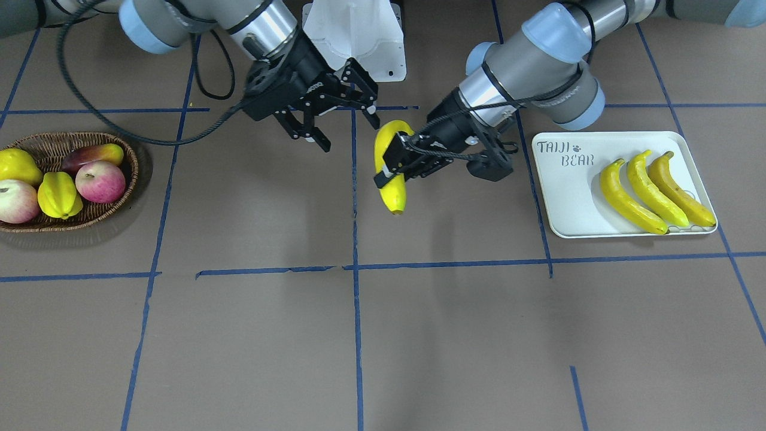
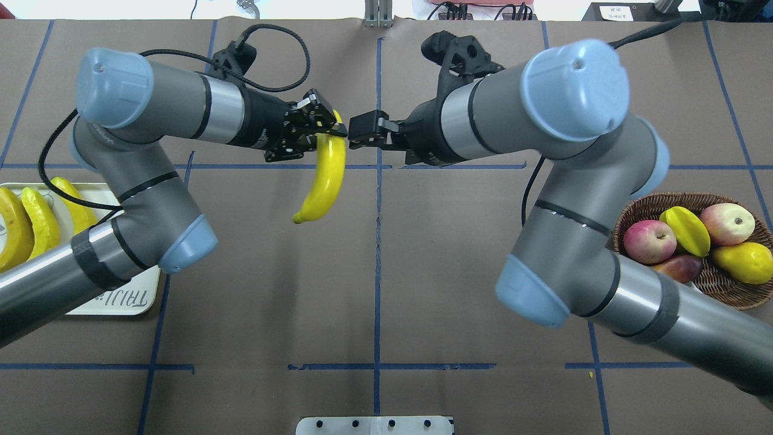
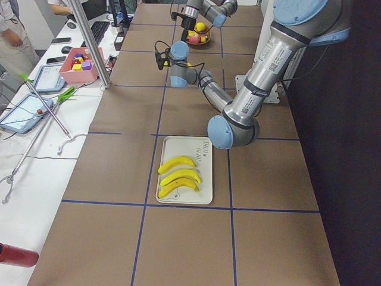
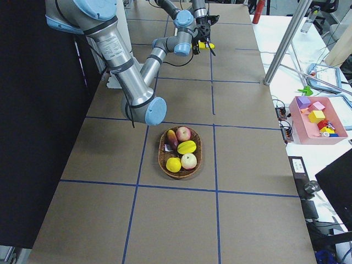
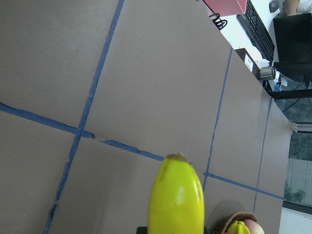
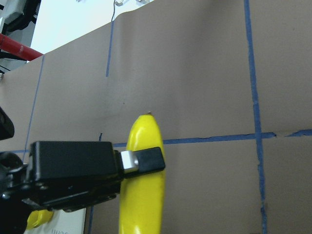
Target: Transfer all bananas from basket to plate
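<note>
Banana [image 1: 395,194], long axis 12–6, clamped in left end effector [image 1: 392,170]; plate [image 1: 568,197] at 3 o'clock, front view; right end effector [image 1: 348,131] spread, empty.

Banana held over the taped tabletop

A yellow banana [image 5: 176,195] reaches out ahead of the fingers [image 6: 148,159], its brown-flecked tip above blue tape lines [image 5: 87,105] on the brown table [image 5: 161,73]. Off to one side of the fingers, the wicker basket [image 5: 227,222] edges in, holding a starfruit [image 5: 239,228].
</note>
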Action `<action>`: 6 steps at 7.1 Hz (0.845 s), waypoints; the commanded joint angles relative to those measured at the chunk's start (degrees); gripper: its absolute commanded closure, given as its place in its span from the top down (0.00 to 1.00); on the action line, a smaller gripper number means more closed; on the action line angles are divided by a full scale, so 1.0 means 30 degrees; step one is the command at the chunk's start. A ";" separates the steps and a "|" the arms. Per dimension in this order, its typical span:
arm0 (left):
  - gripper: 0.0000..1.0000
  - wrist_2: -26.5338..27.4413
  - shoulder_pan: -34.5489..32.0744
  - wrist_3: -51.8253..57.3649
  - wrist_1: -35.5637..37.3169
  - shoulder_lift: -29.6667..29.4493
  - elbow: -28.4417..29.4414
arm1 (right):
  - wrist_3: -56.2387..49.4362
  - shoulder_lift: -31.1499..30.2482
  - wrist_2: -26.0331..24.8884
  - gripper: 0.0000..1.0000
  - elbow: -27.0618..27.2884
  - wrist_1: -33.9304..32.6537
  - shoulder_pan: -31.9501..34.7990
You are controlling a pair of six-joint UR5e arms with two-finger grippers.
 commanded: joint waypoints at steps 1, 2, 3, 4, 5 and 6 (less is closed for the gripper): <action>0.00 -0.0722 -0.1353 0.0483 0.1179 0.1854 -0.0271 | -0.0177 -0.1512 0.1022 1.00 0.0297 -0.0447 0.1234; 0.00 -0.0639 -0.2259 0.0514 0.4784 0.2673 -0.1520 | -0.0554 -0.2362 0.1110 1.00 0.0239 -0.0621 0.1645; 0.00 0.0144 -0.2471 0.0717 0.7199 0.3261 -0.2461 | -0.2037 -0.2573 0.1575 1.00 0.0238 -0.1782 0.2084; 0.00 0.0790 -0.2531 0.1473 0.7571 0.4978 -0.2586 | -0.3908 -0.2836 0.2479 1.00 0.0238 -0.3389 0.2872; 0.00 0.0855 -0.2590 0.1945 0.8445 0.6011 -0.2442 | -0.5232 -0.3158 0.3184 1.00 0.0267 -0.4246 0.3634; 0.00 0.1030 -0.2677 0.3255 1.1847 0.6166 -0.2586 | -0.6202 -0.3770 0.3423 1.00 0.0297 -0.4313 0.4076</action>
